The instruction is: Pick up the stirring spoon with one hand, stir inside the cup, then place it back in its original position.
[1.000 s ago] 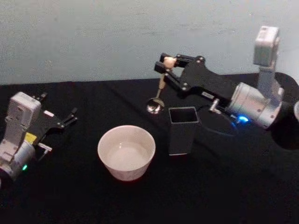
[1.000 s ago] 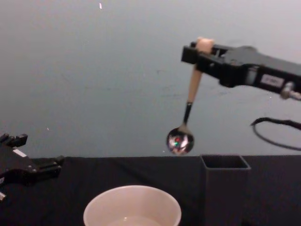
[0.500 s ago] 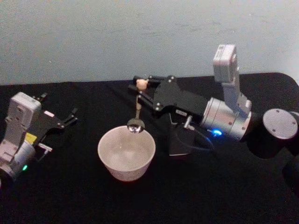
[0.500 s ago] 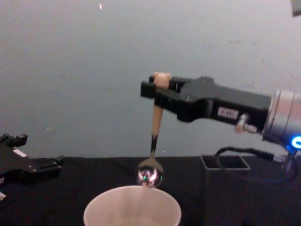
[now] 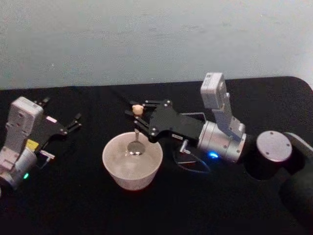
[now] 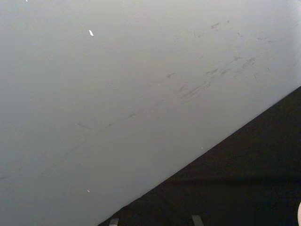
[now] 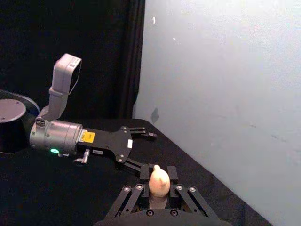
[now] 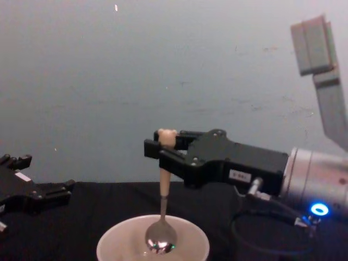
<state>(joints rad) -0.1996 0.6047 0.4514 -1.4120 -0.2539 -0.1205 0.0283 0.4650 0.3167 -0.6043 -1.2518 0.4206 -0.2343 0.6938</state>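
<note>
Right gripper (image 5: 138, 117): black fingers clamped on the bear-head top of the spoon handle, poised above the cup, the arm reaching in from the right side of the table.
Stirring spoon (image 5: 136, 133): small, with a cream handle, a thin metal neck and a shiny round bowl. It hangs nearly upright, and the bowl dips below the rim, inside the cup. Whether it touches the bottom, I cannot tell.
Cup (image 5: 128, 179): wide, round and cream-beige, standing on the black table (image 5: 88, 210) near the middle, directly under the held spoon.
Left gripper (image 5: 73, 123): parked low at the table's left edge, well apart from the cup, with its black fingers spread and nothing between them.
Backdrop: plain pale grey wall (image 8: 109, 81) behind the table.
</note>
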